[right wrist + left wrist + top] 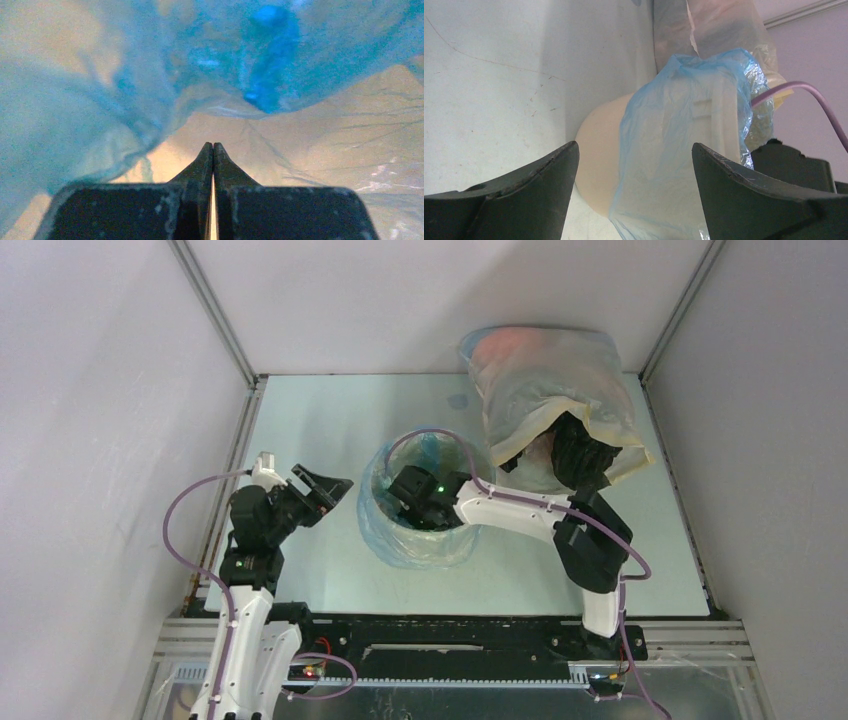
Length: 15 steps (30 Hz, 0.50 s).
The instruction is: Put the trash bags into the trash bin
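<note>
The pale surface [320,430] carries everything. At its far right corner stands the large cloudy sack [560,380], close beside the work.

Near the middle stands the trash bin [599,150]. Its tan wall shows bare on one side in the left wrist view. The trash bag [420,545] is draped over the bin's mouth: part of it is sunk inside, and a loose blue skirt hangs down the outer wall and ends partway down, above the bare base.

The right end effector [213,147] reaches down into the bin. Its fingers are pressed together, with no film visibly caught between them, and wrinkled blue film hangs just ahead of the tips over the tan interior. The left end effector [325,490] hovers beside the bin with its jaws spread wide, holding nothing. A purple cable [430,435] arcs over the rim.

The film looks very light, limp and slick. It will likely crumple rather than slide, cling to the fingers, and spring back out once released. A gathered fold of the outer skirt seems the best place to pinch, since a single flat layer may slip free. The bin looks light enough to tip if the film is dragged sideways.
</note>
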Each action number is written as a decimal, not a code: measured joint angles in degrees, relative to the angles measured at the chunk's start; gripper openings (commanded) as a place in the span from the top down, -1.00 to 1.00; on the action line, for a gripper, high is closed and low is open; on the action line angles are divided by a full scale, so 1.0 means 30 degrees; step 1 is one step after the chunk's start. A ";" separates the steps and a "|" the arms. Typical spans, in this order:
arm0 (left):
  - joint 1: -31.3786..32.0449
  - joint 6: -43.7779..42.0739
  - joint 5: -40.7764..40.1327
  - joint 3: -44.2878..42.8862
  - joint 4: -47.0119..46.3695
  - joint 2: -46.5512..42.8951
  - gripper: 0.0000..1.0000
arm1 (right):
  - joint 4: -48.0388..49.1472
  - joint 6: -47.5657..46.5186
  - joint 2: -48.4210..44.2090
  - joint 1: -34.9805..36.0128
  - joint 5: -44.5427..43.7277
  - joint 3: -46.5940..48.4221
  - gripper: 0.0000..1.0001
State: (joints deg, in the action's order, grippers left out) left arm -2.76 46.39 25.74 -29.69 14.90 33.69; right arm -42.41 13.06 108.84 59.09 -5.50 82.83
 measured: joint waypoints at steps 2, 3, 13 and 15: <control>0.0000 -0.0015 0.0015 0.0007 0.0000 -0.0015 -0.78 | 0.0007 0.0007 -0.0015 -0.0372 0.0022 0.0000 0.96; 0.0000 -0.0022 0.0029 0.0000 0.0000 -0.0015 -0.78 | 0.0000 0.0015 -0.0036 -0.0474 0.0029 0.0000 0.92; 0.0000 -0.0124 0.0153 0.0000 0.0000 -0.0015 -0.80 | -0.0350 0.0656 -0.2696 -0.1515 -0.0860 -0.0022 0.87; 0.0000 -0.0131 0.0153 0.0000 0.0000 -0.0015 -0.80 | -0.0561 0.0663 -0.3293 -0.1814 -0.1013 -0.0022 0.86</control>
State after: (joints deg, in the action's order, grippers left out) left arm -2.76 46.00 26.20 -29.69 14.90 33.65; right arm -44.10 15.05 98.96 53.65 -8.54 82.76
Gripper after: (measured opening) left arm 0.897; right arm 0.064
